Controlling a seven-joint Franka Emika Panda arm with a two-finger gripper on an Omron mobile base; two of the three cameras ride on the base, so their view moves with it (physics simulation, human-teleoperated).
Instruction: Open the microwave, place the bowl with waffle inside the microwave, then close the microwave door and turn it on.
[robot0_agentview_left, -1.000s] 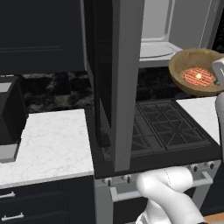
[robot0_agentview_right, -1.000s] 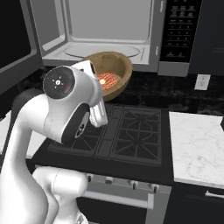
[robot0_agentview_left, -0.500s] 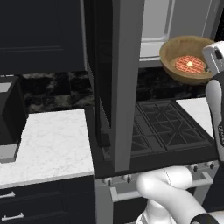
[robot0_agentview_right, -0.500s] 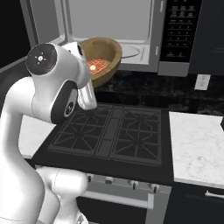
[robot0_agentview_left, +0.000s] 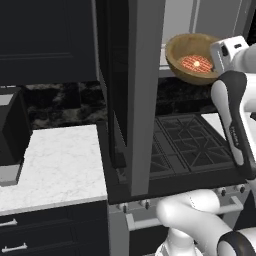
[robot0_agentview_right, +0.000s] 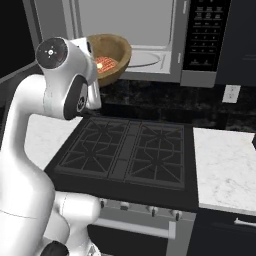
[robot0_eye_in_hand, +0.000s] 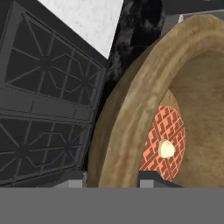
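The tan wooden bowl (robot0_agentview_left: 186, 56) hangs tilted in the air before the open microwave (robot0_agentview_right: 204, 40), level with its lower edge. A red waffle (robot0_agentview_left: 195, 63) with a pale dab lies inside it. My gripper (robot0_agentview_left: 215, 61) is shut on the bowl's rim. In the hand view the bowl's rim (robot0_eye_in_hand: 127, 113) runs up between the fingertips of the gripper (robot0_eye_in_hand: 113, 182), and the waffle (robot0_eye_in_hand: 164, 144) shows inside. From the right base view, the bowl (robot0_agentview_right: 114, 50) sits just left of the turntable plate (robot0_agentview_right: 146, 59). The microwave door (robot0_agentview_left: 132, 90) stands swung wide open, edge-on.
A black gas stove (robot0_agentview_right: 125, 155) lies below the bowl. White marble counter (robot0_agentview_left: 55, 165) runs to its left, with a black boxy appliance (robot0_agentview_left: 10, 130) on it. More counter (robot0_agentview_right: 225, 165) lies on the right. A wall outlet (robot0_agentview_right: 230, 93) sits under the microwave's control panel.
The arm has lifted the bowl higher and carried it closer to the microwave opening. The grip on the rim is unchanged and the door has stayed open.
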